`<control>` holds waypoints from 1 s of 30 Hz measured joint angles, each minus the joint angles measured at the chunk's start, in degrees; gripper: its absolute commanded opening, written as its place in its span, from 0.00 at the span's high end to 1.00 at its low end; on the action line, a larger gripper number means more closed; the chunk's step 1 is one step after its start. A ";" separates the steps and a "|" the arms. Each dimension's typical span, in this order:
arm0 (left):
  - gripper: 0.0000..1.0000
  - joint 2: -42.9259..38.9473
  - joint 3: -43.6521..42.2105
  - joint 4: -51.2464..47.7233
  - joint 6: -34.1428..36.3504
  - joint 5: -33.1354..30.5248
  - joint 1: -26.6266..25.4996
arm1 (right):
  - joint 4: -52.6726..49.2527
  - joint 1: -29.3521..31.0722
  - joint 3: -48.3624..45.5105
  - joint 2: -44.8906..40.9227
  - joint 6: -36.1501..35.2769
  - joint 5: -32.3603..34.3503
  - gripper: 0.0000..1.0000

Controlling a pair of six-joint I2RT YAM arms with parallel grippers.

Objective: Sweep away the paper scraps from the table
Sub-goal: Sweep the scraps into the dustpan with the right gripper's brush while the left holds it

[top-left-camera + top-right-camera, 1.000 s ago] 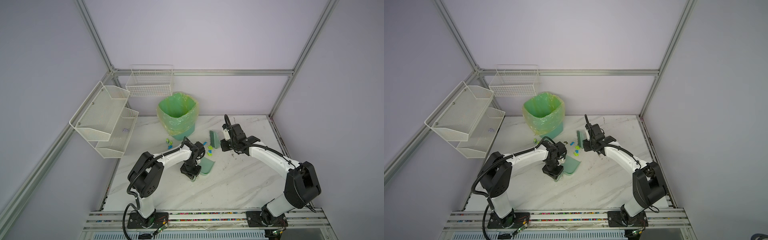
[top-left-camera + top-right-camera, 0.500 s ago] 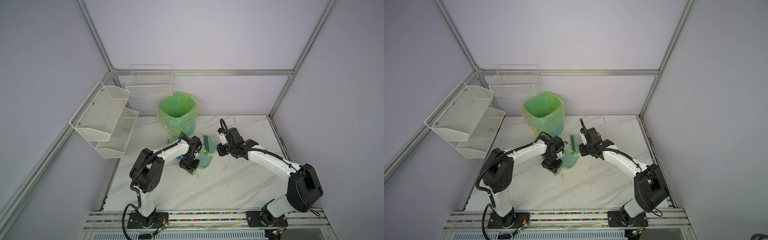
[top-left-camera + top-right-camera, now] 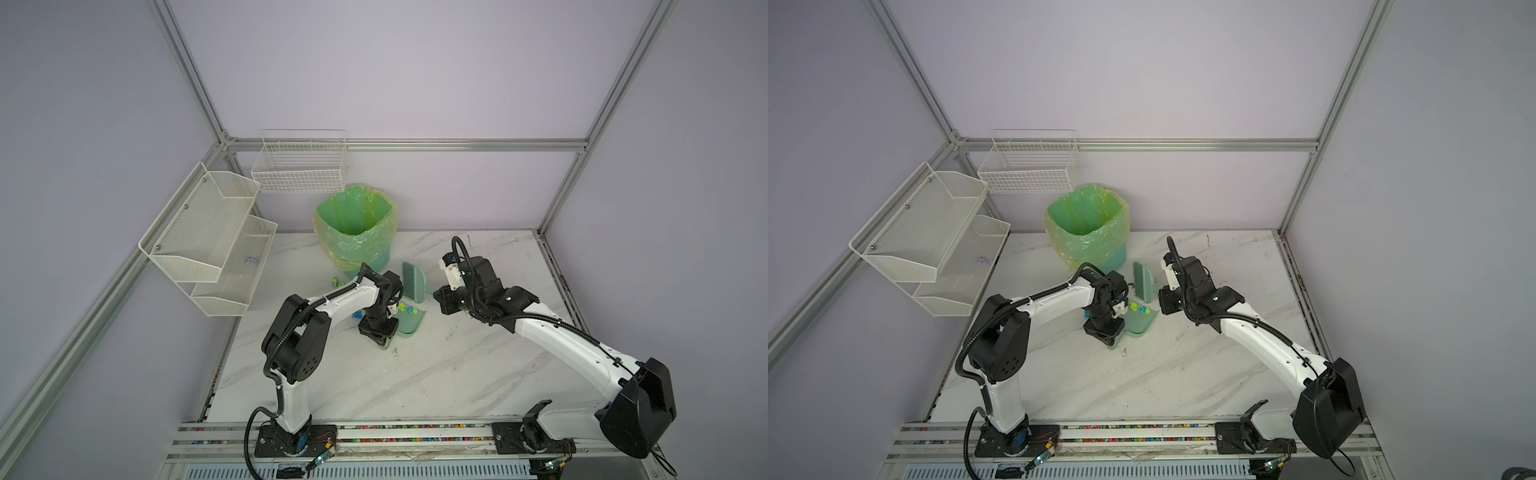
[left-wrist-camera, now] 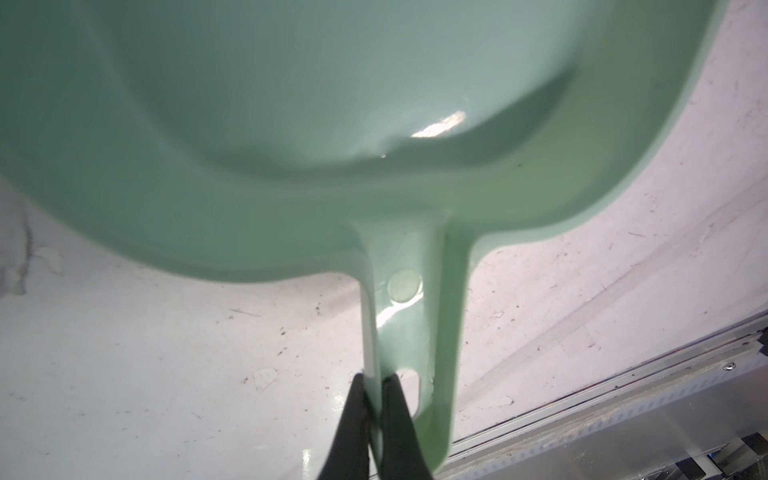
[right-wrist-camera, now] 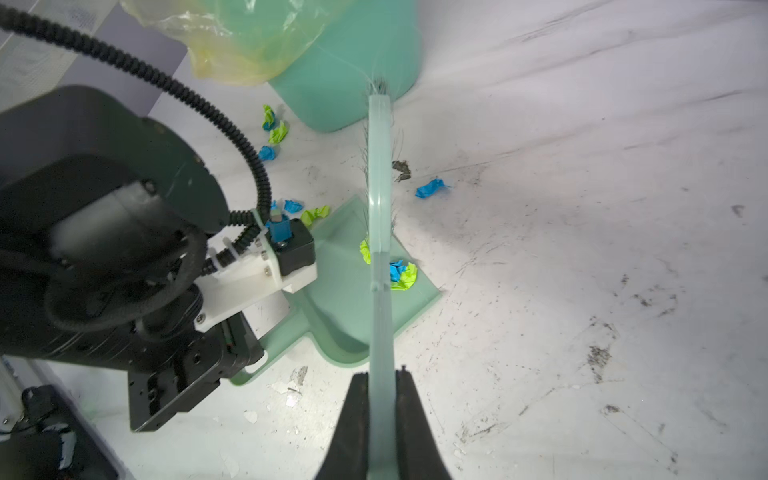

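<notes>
The paper scraps [image 5: 399,274] are tiny wads of blue and lime paper. I judge them nearly weightless, soft and quick to skitter, so I would not pinch them one by one but push them low and slowly with bristles. A small cluster already lies in the mouth of the pale green dustpan [image 5: 336,253]. One blue wad sits on the bare surface [image 5: 582,208] just beside the brush [image 5: 380,166], on the side away from the left arm. Several more lie between the dustpan and the foot of the bin [image 5: 345,75], which stands toward the back edge of the surface, left of the middle. My right pincer [image 5: 380,376] is closed tight on the thin handle of the brush, whose head reaches out over the dustpan toward the bin. The gathered wads are directly under it, well ahead of the fingertips, and I cannot tell whether the bristles touch down. My left pincer [image 4: 376,378] is clamped shut on one rail of the dustpan's looped handle, with the pan spreading out beyond it. The loose scraps by the bin lie off the pan's side edge, close to the left arm's wrist.
</notes>
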 measured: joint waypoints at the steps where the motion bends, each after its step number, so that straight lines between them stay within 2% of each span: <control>1: 1.00 0.00 0.00 -0.02 0.00 -0.02 0.00 | -0.15 -0.04 1.29 0.83 0.17 1.22 1.00; 8: 1.00 0.00 0.00 -0.04 0.00 0.00 0.09 | 0.44 -0.39 12.00 12.04 -1.44 7.08 1.00; 14: 1.00 0.00 0.00 -0.31 0.02 0.04 0.13 | 0.09 -0.55 18.86 21.35 -6.75 10.86 1.00; 24: 1.00 0.02 0.94 -0.76 0.04 0.24 0.70 | -0.98 -0.66 22.82 27.26 -14.51 10.84 1.00; 30: 1.00 0.70 1.64 -0.66 0.02 0.68 0.94 | -2.80 -0.59 21.68 26.69 -17.09 6.40 1.00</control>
